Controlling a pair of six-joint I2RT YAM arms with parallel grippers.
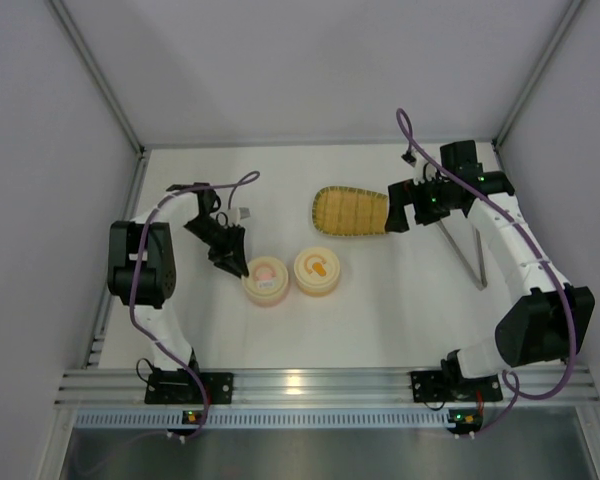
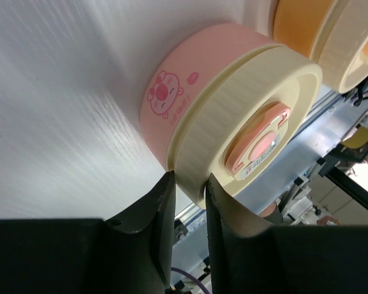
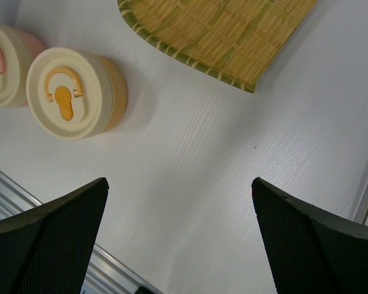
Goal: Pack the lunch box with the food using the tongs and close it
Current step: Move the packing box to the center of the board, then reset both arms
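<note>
Two round lunch boxes stand mid-table, both with cream lids on: a pink one and an orange one. My left gripper sits at the pink box's left side. In the left wrist view its fingers are shut on the rim of the pink box's cream lid. The tongs lie on the table at the right, under my right arm. My right gripper hovers wide open above bare table, holding nothing. No food shows in any view.
A yellow ribbed tray with a green rim lies behind the boxes, just left of my right gripper, its corner showing in the right wrist view. The orange box is below-left of that gripper. Walls enclose the table on three sides.
</note>
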